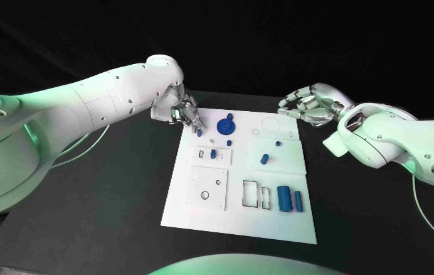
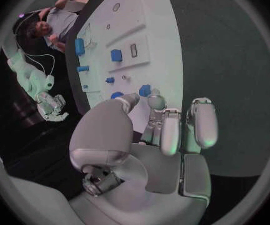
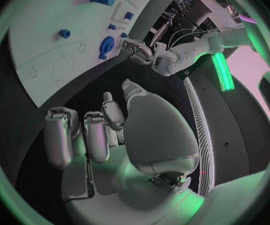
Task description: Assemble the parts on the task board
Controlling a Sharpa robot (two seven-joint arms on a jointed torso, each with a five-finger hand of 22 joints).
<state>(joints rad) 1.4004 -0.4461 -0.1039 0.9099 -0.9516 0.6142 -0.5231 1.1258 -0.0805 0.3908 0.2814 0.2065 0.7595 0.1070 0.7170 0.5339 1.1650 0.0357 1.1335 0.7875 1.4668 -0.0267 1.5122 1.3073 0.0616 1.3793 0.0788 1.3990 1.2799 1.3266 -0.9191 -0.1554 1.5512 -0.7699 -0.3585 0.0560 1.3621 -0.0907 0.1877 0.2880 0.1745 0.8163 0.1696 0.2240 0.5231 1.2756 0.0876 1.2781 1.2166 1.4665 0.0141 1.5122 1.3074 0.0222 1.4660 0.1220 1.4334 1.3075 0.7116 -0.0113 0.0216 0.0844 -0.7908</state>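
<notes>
Small blue parts (image 1: 290,198) scattered across the white task board (image 1: 239,221): probably light, rigid plastic, smooth enough to slip; best pinched across the sides. Left hand (image 1: 184,113) poised over the board's far left corner, fingertips beside a small blue peg (image 1: 199,132), nothing visibly held. Right hand (image 1: 307,107) off the board's far right corner, fingers curled, empty.
</notes>
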